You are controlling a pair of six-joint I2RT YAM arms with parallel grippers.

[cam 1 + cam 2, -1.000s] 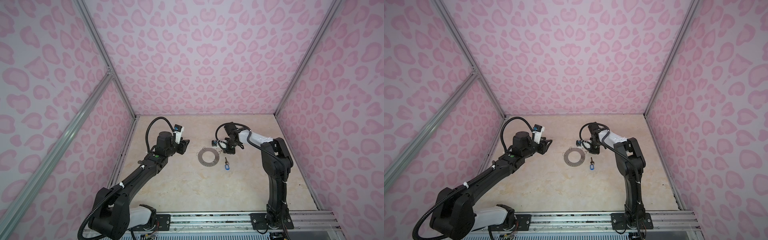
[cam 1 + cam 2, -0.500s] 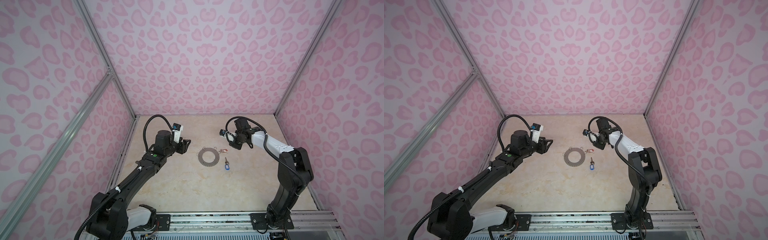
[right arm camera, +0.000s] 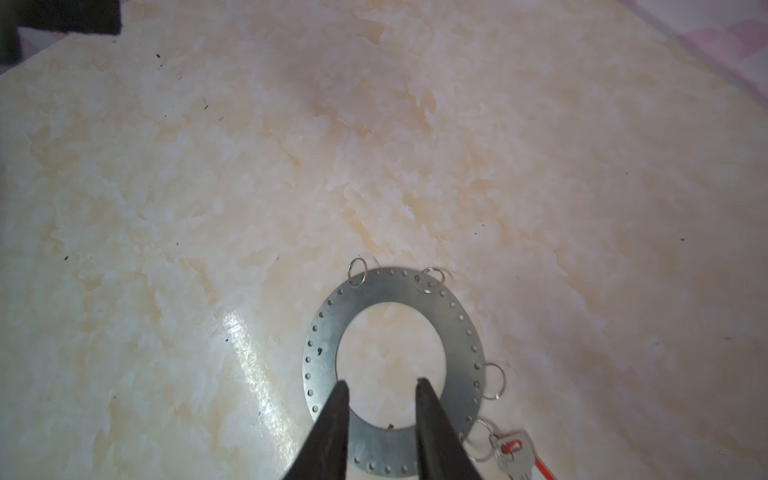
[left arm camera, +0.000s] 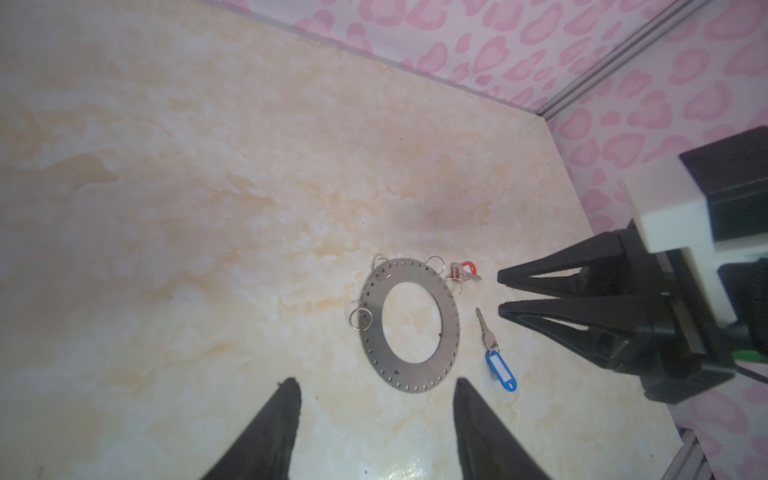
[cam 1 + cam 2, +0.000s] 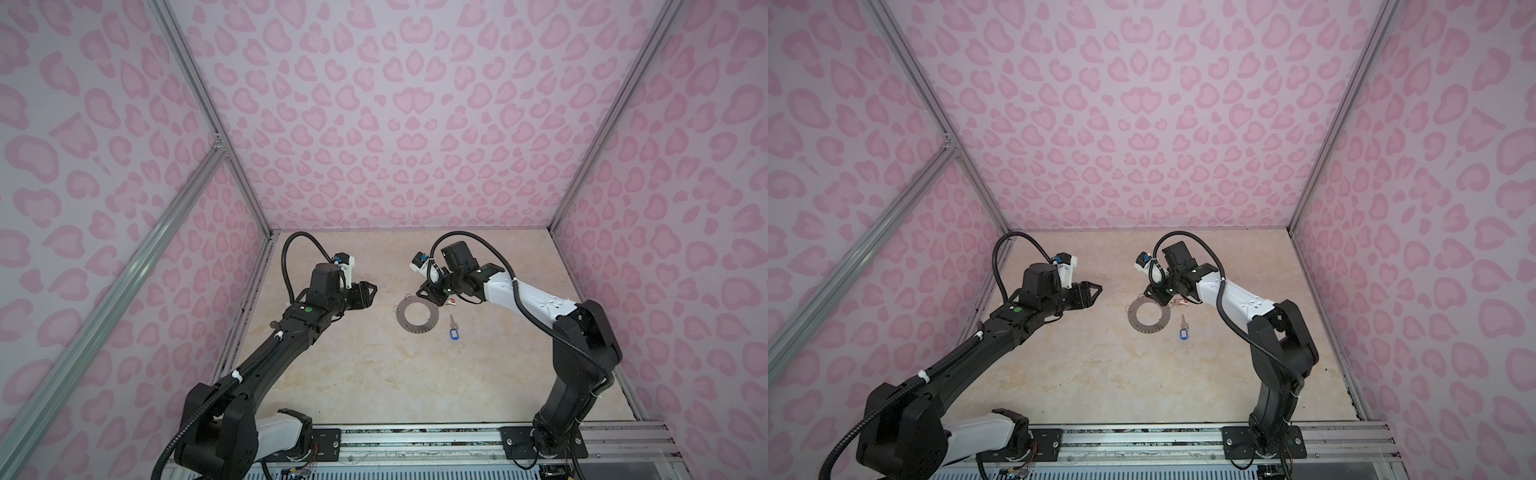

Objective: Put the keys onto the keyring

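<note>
The keyring [image 5: 400, 314] [image 5: 1133, 316] [image 4: 372, 328] [image 3: 324, 332] lies flat on the marble table, with thin wire loops on its edge. The red-tagged key [image 5: 449, 302] [image 5: 1179, 303] [image 4: 465, 269] [image 3: 515, 453] lies at its far right edge and looks linked to one loop. The blue-tagged key [image 5: 453, 330] [image 5: 1182, 330] [image 4: 498, 361] lies loose to the right of the ring. My right gripper [image 5: 419, 293] [image 5: 1147, 296] [image 4: 500, 293] [image 3: 382, 382] hovers over the ring's far right rim, narrowly open and empty. Left of the ring, my left gripper [image 5: 374, 287] [image 5: 1098, 287] [image 4: 376, 380] is open and holds nothing.
Pink patterned walls close in the table [image 5: 374, 374] at the back and on both sides. A metal rail [image 5: 415, 436] with both arm bases runs along the front edge.
The right arm's elbow has swung out to the right and its gripper has shifted over the ring's rim. The red-tagged key now shows beside the ring. The left arm has barely moved.
</note>
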